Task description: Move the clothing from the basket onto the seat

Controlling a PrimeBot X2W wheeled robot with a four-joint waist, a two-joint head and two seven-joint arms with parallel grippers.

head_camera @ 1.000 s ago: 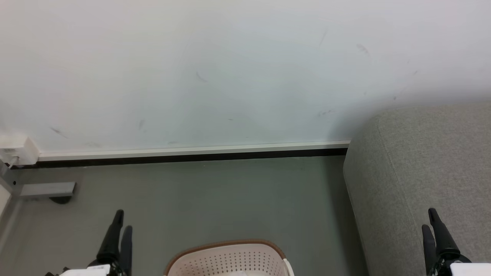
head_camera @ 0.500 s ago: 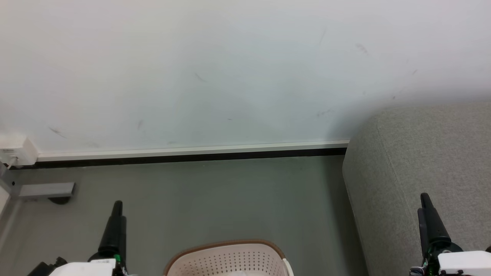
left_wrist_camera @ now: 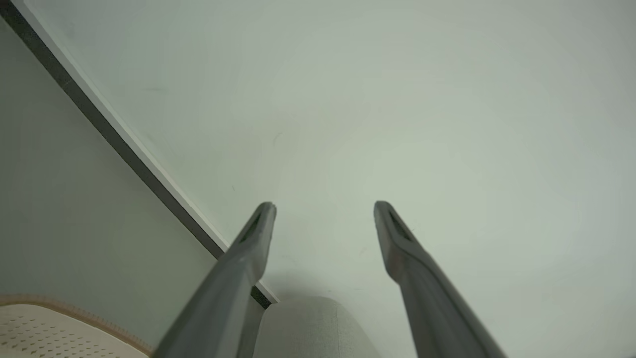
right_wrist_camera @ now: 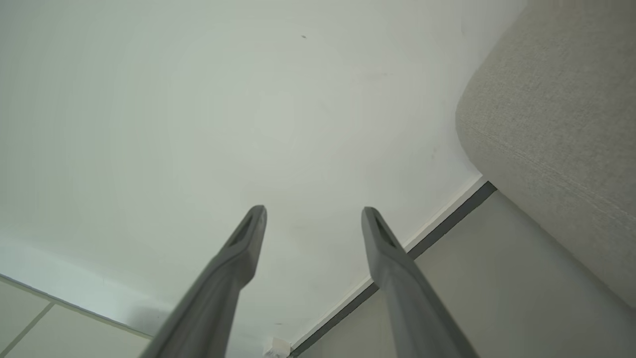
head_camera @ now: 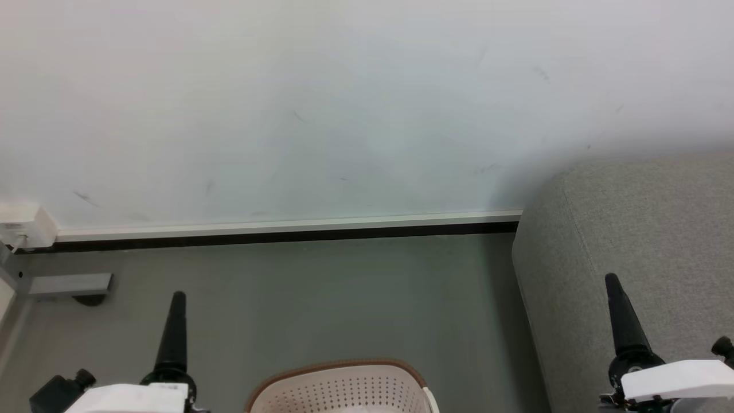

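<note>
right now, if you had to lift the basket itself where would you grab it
Probably the brown rim of the basket, from above, one finger inside and one outside: it stands open-side up and the rim is a thin curved lip. The left gripper and right gripper both stand open, either side of it.

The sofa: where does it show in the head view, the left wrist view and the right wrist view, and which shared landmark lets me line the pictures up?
Head view: the sofa takes the right side, from mid-height down to the bottom edge.
Left wrist view: its rounded end sits at the bottom centre.
Right wrist view: it occupies the upper right corner and runs down the right edge.
Shared landmark: the dark baseboard strip, which runs into the sofa in each view.
</note>
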